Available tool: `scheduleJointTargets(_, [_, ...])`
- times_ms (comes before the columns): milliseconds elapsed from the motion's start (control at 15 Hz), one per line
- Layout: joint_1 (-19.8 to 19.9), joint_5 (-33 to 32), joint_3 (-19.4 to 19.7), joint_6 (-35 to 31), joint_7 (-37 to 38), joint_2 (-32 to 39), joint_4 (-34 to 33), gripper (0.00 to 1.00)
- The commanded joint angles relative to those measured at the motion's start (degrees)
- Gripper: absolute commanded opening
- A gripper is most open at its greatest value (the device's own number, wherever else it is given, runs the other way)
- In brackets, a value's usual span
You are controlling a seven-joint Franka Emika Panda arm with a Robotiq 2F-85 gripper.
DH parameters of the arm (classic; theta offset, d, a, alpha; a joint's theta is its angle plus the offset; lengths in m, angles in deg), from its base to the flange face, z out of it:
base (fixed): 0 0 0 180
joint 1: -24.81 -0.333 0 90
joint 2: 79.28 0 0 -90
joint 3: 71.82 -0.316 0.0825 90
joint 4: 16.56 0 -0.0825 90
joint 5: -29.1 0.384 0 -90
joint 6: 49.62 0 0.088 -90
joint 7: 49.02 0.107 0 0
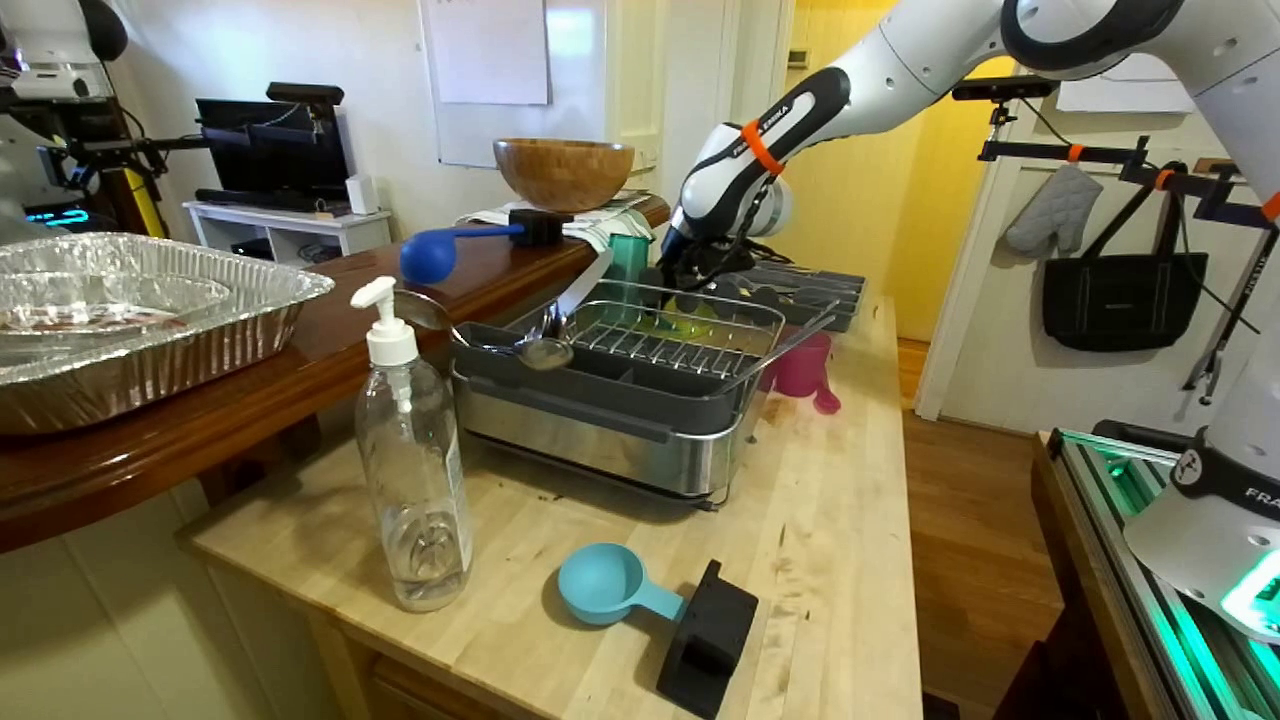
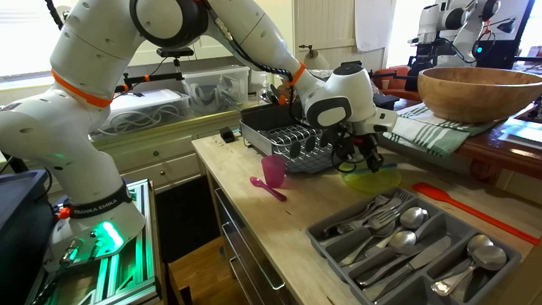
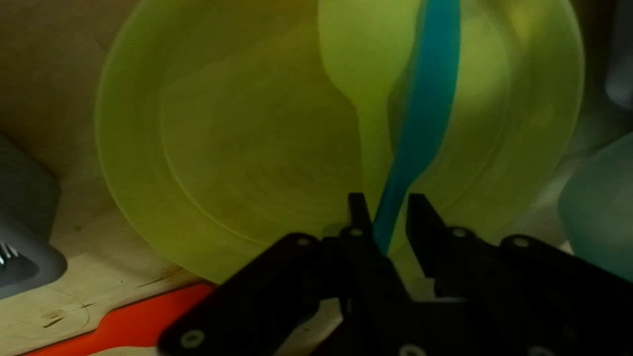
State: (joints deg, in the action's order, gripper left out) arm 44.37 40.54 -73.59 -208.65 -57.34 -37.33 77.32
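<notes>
A translucent yellow dish (image 3: pixel 237 163) fills most of the wrist view, with a blue utensil (image 3: pixel 430 99) and a pale yellow utensil (image 3: pixel 366 54) lying across it. My gripper (image 3: pixel 387 200) is over the dish's edge, its fingers partly apart. The narrow blue handle runs between them, nearer the left finger, and a gap shows on its right side. Whether that left finger touches it I cannot tell. In an exterior view the gripper (image 2: pixel 374 163) points down at the yellow dish (image 2: pixel 370 182). From the opposite camera, the rack and arm mostly hide the fingers.
Near the dish are a red spatula (image 2: pixel 465 207), a teal cup (image 1: pixel 628 262) and a grey cutlery tray (image 2: pixel 319 237). A dish rack (image 1: pixel 620 400) stands alongside, with a pink cup (image 2: pixel 274 170) and pink spoon (image 2: pixel 269 189). A wooden bowl (image 2: pixel 478 93) rests on the raised ledge.
</notes>
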Motion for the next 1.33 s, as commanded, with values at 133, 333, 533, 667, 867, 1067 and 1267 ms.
scheduleJointTargets(133, [-0.50,-1.25,0.68,0.03,-0.71,0.45,0.03,0.60])
scheduleJointTargets(333, [-0.32,-0.88,0.13,-0.09,-0.93,0.38,0.00,0.63])
scheduleJointTargets(533, [-0.49,-1.00,0.05,0.02,-1.08,0.42,0.01,0.50])
scheduleJointTargets(667, [-0.38,-0.83,-0.25,-0.05,-1.33,0.35,0.09,0.34])
scheduleJointTargets(867, [-0.25,-0.72,-0.56,0.11,-1.66,0.20,0.09,0.08])
scheduleJointTargets(1067, [-0.26,-0.74,-0.66,0.12,-1.79,0.19,0.12,0.01])
scheduleJointTargets(1267, [-0.02,-0.61,-0.85,0.06,-2.12,-0.28,0.41,0.04])
